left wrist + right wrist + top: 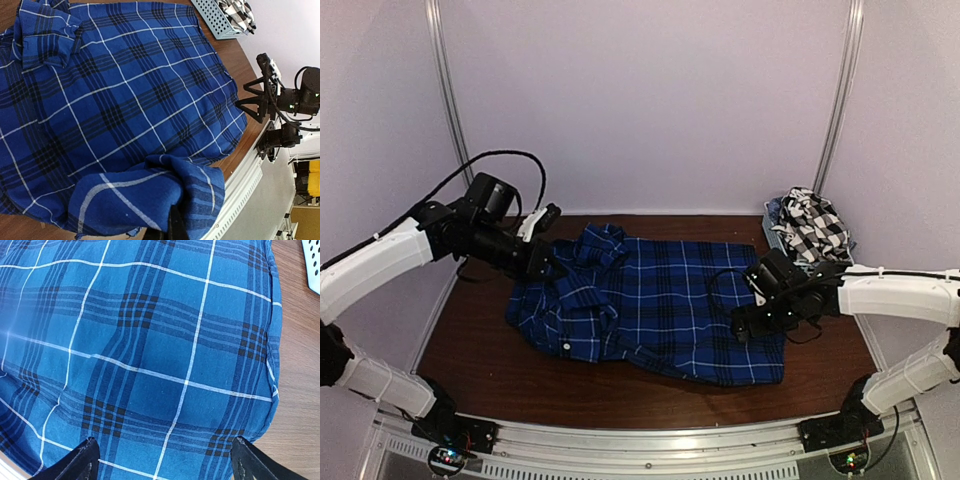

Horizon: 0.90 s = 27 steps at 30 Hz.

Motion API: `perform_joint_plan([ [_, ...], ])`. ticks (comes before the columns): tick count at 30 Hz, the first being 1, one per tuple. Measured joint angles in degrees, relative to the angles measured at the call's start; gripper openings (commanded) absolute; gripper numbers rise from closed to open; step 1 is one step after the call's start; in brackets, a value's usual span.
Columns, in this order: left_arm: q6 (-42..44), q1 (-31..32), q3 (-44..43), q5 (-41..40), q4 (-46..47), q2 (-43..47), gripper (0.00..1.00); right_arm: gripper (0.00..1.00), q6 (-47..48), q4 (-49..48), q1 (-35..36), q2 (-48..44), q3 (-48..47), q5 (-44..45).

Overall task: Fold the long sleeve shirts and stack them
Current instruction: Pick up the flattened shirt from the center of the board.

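Observation:
The royal-blue plaid long sleeve shirt (660, 300) lies spread across the middle of the table. My left gripper (542, 262) is shut on a bunched fold of its cloth at the shirt's left edge. In the left wrist view that fold (150, 195) drapes over the left gripper (175, 224) and hides the fingertips. My right gripper (748, 318) hovers open over the shirt's right part. In its own view the right gripper (162, 465) has fingers (75, 462) standing wide apart above flat plaid cloth (150, 340), holding nothing. The black-and-white check shirt (812, 224) sits crumpled in a basket.
The grey slotted basket (774, 236) stands at the back right corner; its side (215, 22) shows in the left wrist view and a corner (312, 265) in the right wrist view. Brown tabletop (470, 350) surrounds the shirt. A metal rail (650, 440) runs along the near edge.

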State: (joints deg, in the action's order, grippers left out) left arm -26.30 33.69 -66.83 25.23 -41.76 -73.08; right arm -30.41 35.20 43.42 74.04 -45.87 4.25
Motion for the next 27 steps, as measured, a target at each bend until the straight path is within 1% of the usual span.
perform_joint_plan([
  [6, 2.4, -3.7, -2.4, 5.2, 2.2, -7.3, 0.01, 0.91, 0.5, 0.3, -0.2, -1.0, 0.0, -1.2],
  [10, 3.3, -6.1, -3.0, 7.0, 2.7, -11.4, 0.01, 0.91, 0.7, -0.1, -0.2, -3.5, 0.3, -5.2],
  [15, 4.0, -8.5, -3.2, 8.4, 2.8, -13.1, 0.01, 0.89, 0.6, -0.1, 1.0, -6.9, 1.5, -10.1],
  [18, 4.2, -9.4, -3.7, 9.3, 2.8, -13.2, 0.01, 0.89, 0.5, 0.2, 3.1, -7.9, 2.1, -11.5],
  [22, 4.4, -10.0, -5.0, 10.4, 2.9, -13.7, 0.01, 0.89, 0.7, 0.1, 7.9, -8.3, 2.4, -13.2],
  [27, 4.6, -10.3, -5.5, 11.3, 2.9, -14.6, 0.01, 0.88, 2.0, -0.2, 11.8, -7.5, 2.4, -13.6],
])
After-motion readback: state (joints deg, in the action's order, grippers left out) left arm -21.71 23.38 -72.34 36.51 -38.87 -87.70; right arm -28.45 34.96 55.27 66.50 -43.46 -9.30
